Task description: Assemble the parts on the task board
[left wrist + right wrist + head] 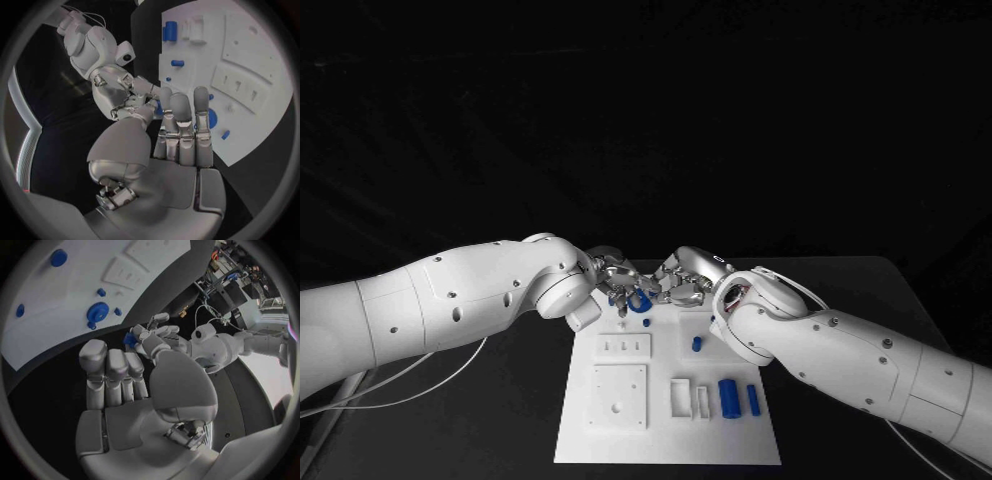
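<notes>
The white task board point(668, 420) lies in the middle of the black table. Both hands meet over its far end. My left hand point(610, 272) pinches a small blue part point(130, 339) between thumb and finger, above the board's far edge. A blue gear-like part point(98, 311) sits on the board just below the hands point(642, 303). My right hand point(687, 283) hovers right beside the left hand, holding the same blue part. In the left wrist view the right hand point(128, 92) is close to the left thumb.
Two blue cylinders point(728, 392) point(753, 400) and white blocks point(681, 396) lie near the board's right front. A small blue peg point(697, 343) stands mid-board. White raised plates point(620, 395) take up the board's left side. Black table surrounds the board.
</notes>
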